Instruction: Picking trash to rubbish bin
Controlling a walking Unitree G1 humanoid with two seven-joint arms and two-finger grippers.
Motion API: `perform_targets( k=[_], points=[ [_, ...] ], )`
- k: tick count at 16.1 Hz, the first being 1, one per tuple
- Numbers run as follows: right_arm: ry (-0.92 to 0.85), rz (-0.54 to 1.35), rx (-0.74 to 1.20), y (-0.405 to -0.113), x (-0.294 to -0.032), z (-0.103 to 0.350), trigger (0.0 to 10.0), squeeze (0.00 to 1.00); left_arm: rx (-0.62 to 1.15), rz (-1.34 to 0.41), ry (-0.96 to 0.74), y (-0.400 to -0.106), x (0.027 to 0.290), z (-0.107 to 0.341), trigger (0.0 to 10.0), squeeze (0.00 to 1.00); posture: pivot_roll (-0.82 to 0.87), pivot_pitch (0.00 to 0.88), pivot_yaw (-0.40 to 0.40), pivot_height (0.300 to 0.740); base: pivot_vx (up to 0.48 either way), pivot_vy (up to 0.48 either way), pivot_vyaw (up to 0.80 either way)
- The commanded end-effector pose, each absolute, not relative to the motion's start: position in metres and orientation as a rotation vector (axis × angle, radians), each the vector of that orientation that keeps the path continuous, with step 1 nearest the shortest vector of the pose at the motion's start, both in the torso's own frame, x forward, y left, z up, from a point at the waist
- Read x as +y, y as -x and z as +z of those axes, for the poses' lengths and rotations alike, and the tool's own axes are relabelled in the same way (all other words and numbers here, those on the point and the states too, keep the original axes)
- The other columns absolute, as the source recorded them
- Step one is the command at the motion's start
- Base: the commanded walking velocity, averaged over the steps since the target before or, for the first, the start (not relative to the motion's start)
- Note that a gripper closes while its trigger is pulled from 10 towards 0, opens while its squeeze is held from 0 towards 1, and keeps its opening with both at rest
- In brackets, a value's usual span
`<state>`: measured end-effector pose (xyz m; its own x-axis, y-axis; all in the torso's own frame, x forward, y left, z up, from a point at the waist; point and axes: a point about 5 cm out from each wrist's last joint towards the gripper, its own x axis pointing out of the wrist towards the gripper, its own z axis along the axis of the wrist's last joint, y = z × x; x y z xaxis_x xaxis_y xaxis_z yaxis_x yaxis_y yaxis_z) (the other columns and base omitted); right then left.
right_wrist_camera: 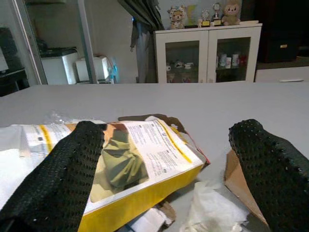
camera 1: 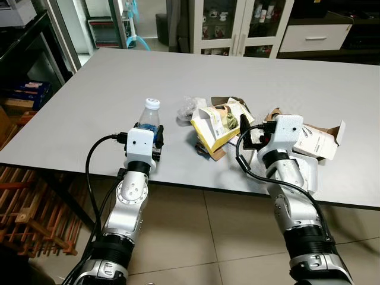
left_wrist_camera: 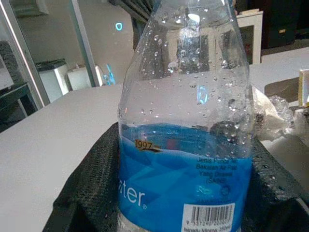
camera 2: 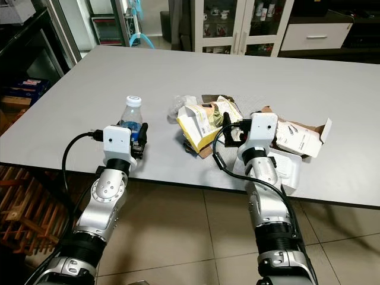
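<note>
The left end effector (camera 1: pixel 155 138) gripped the bottle (camera 1: pixel 149 116) near the tabletop (camera 1: pixel 89 101) edge; wet plastic could have slipped. The right end effector (right_wrist_camera: pixel 169 169) stood open before the yellow carton (camera 1: pixel 217 124), likely to snag neighbouring scraps.

The clear glossy plastic bottle (left_wrist_camera: pixel 186 121), beaded with droplets and wrapped in a shiny blue label, sits between the left tool's (camera 1: pixel 149 138) rough, dimpled black fingers (left_wrist_camera: pixel 91 188), while the yellow printed carton (right_wrist_camera: pixel 140 164) looks like smooth card on the matt grey table (camera 1: pixel 119 83).
</note>
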<state>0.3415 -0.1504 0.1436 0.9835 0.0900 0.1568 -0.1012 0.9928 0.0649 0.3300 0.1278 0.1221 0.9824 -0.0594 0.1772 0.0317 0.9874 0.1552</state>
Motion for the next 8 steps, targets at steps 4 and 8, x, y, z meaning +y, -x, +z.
perform_targets(
  k=[4, 8],
  points=[
    [-0.083, 0.100, -0.142, -0.3395, -0.1460, 0.1379, 10.0, 0.00, -0.188, -0.067, -0.153, -0.3290, 0.1242, 0.1218, 10.0, 0.00, 0.01, 0.000, 0.028, 0.740, 0.000, 0.000, 0.00],
    [-0.086, 0.111, -0.135, -0.3380, -0.1422, 0.1361, 10.0, 0.00, -0.191, -0.072, -0.151, -0.3286, 0.1234, 0.1221, 10.0, 0.00, 0.01, 0.000, 0.027, 0.740, 0.000, 0.000, 0.00]
  ],
)
